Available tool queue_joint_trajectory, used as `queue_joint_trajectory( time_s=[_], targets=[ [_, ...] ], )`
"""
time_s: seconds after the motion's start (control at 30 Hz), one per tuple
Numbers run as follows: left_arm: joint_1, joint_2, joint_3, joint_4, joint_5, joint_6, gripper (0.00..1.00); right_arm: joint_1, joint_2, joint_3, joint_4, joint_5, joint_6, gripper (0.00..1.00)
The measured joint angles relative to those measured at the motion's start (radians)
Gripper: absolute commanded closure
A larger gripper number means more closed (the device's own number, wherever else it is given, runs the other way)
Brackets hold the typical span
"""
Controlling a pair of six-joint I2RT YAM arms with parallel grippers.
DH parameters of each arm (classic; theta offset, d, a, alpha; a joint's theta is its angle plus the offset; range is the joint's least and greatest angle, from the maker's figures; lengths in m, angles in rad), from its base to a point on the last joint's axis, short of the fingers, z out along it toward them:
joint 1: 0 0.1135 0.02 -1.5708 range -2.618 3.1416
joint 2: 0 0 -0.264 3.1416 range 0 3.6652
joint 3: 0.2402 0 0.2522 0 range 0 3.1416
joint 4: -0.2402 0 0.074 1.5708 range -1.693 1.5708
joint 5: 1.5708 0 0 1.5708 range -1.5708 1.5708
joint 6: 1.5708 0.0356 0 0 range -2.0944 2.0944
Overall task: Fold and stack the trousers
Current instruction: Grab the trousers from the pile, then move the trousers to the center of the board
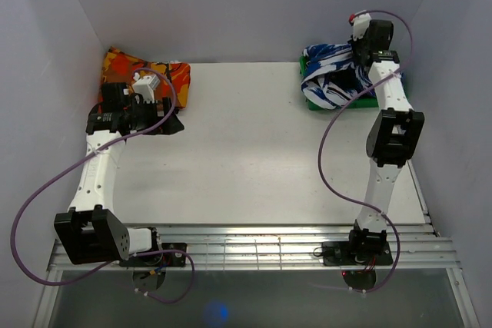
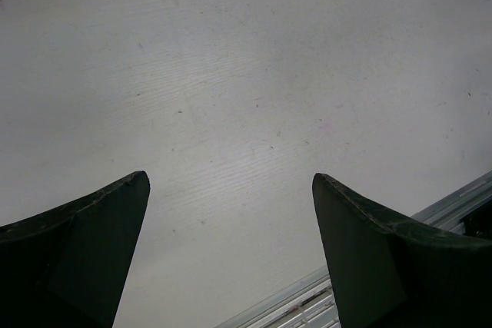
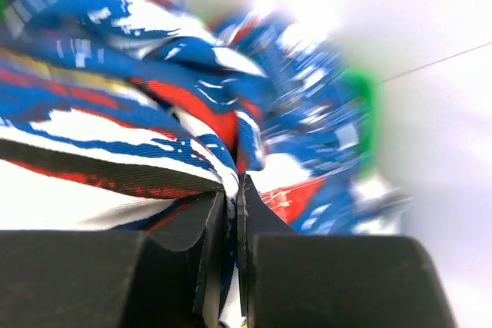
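Note:
The trousers (image 1: pixel 329 74), in a blue, white and black print with red patches, lie crumpled in a green bin (image 1: pixel 338 105) at the back right. My right gripper (image 1: pixel 361 55) reaches down into them. In the right wrist view the trousers (image 3: pixel 154 90) fill the left and middle of the frame and my right gripper (image 3: pixel 233 190) is shut on a fold of the fabric, pinched between the jaws. My left gripper (image 1: pixel 150 97) hovers at the back left. In the left wrist view my left gripper (image 2: pixel 231 182) is open and empty over the bare white table (image 2: pixel 246 97).
An orange, red and yellow patterned folded cloth (image 1: pixel 127 71) lies at the back left, partly under my left arm. White walls enclose the table (image 1: pixel 246 151) on three sides. A metal rail (image 1: pixel 254 247) runs along the near edge, also in the left wrist view (image 2: pixel 307 297).

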Motion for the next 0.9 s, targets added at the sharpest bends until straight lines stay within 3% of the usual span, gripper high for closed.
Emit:
queue_joint_trajectory(
  time_s=[0.3,0.53,0.73,0.9],
  targets=[
    [0.001,-0.001,0.022,0.023,-0.041,-0.035,0.02,-0.005,-0.383,0.009,0.085,-0.085,0.166,0.92],
    [0.043,-0.001,0.037,0.039,-0.038,-0.084,0.02,0.017,-0.555,0.083,0.144,-0.177,0.27,0.92],
    [0.183,0.0,0.047,0.072,0.053,-0.139,0.02,0.137,-0.666,0.082,0.234,-0.214,0.333,0.92],
    [0.223,0.0,0.047,0.092,0.131,-0.167,0.02,0.244,-0.71,0.083,0.364,-0.213,0.393,0.92]
  ],
)
